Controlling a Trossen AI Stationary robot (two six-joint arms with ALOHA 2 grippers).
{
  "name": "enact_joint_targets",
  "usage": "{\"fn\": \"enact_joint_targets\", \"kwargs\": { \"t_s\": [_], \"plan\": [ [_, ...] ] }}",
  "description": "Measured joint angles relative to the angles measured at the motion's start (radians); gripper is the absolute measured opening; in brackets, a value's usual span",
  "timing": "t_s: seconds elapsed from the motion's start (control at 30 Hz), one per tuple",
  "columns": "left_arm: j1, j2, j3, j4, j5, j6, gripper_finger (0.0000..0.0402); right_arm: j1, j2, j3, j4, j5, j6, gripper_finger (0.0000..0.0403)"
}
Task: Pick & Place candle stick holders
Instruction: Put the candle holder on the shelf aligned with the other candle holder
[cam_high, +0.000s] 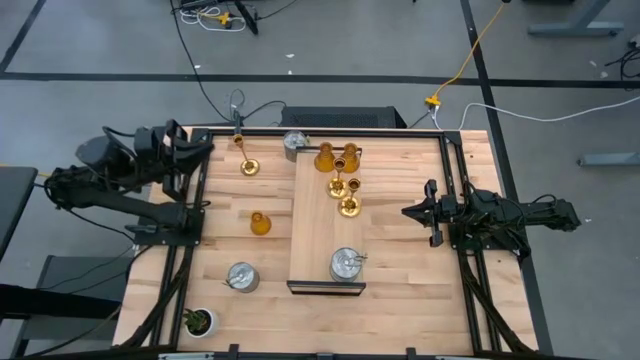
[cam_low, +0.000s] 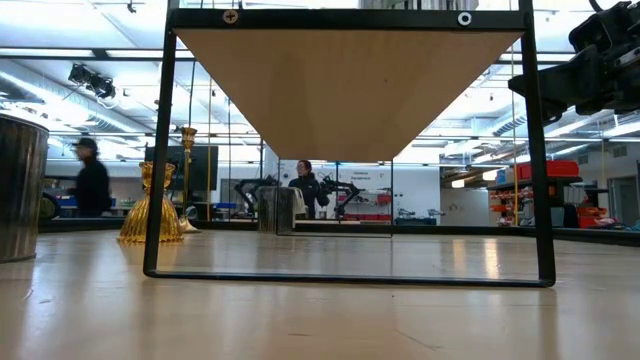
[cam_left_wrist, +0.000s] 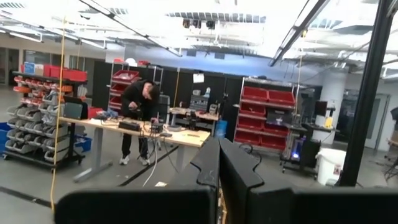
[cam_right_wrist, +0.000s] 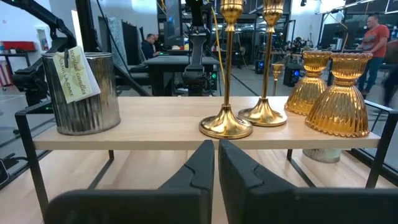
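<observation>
both arms sat at table edges: left gripper (cam_high: 205, 150) pressed together, right gripper (cam_high: 408, 211) pressed together, empty, facing the raised shelf (cam_high: 312, 230) with gold holders (cam_right_wrist: 226, 121).

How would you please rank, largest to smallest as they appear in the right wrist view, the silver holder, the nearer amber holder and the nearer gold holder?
1. Nearer gold holder, tallest.
2. Silver holder.
3. Nearer amber holder; close to the silver one, so unsure.

Polished metal and ribbed amber on pale wood

The thin-stemmed gold holders (cam_right_wrist: 226, 121) shone like polished metal; the ribbed amber bell-shaped holders (cam_right_wrist: 341, 112) looked glossy; the squat silver tin (cam_right_wrist: 84, 93) was dull fluted metal; the desk (cam_high: 400, 260) was matt wood.
</observation>
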Motion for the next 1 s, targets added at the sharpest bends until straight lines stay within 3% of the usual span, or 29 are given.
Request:
{"fn": "enact_joint_targets", "kwargs": {
  "t_s": [0.5,0.77,1.0],
  "plan": [
    [0.0,0.02,0.0,-0.11,0.0,-0.003,0.001,0.0,0.0,0.0,0.0,0.0,0.0,0.0027],
    [0.0,0.065,-0.001,-0.245,0.087,-0.002,0.001,0.0,0.0,0.0,0.0,0.0,0.0,0.0027],
    [0.0,0.102,-0.001,-0.277,0.094,0.0,0.001,0.0,0.0,0.0,0.0,0.0,0.0,0.0027]
  ]
}}
